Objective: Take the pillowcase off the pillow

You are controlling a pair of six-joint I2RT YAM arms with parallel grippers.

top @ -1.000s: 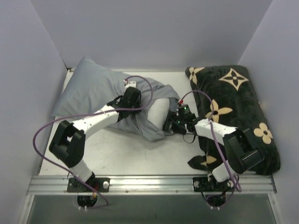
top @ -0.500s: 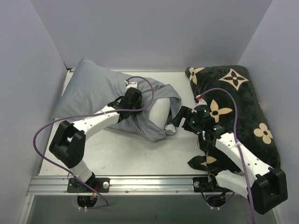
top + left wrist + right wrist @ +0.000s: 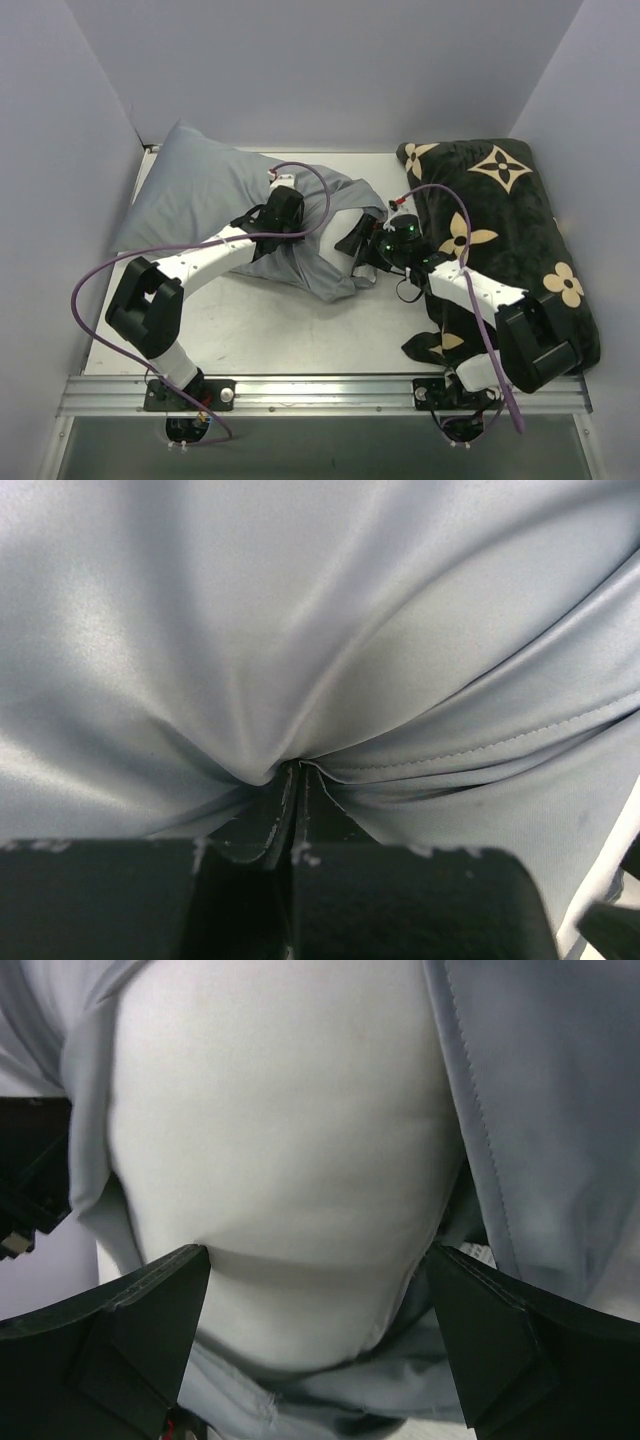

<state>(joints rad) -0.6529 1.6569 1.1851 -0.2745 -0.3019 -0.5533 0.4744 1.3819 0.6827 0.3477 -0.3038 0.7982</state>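
The blue-grey pillowcase [image 3: 205, 195] covers most of the white pillow [image 3: 338, 237], whose bare end sticks out at the case's open right end. My left gripper [image 3: 283, 218] is shut on a pinched fold of the pillowcase [image 3: 300, 660] near its stitched hem. My right gripper [image 3: 357, 248] is open, its fingers [image 3: 140, 1310] spread on both sides of the bare white pillow end [image 3: 280, 1140], pressed against it. The loose pillowcase edge [image 3: 540, 1110] hangs around the pillow end.
A black cushion with tan flower motifs [image 3: 510, 230] lies along the right side, under my right arm. Grey walls close in left, back and right. The metal rail [image 3: 320, 395] runs along the near edge.
My right gripper swung out to the right and then came back left, onto the bare pillow end, with its jaws open. My left gripper has held still on the pillowcase.
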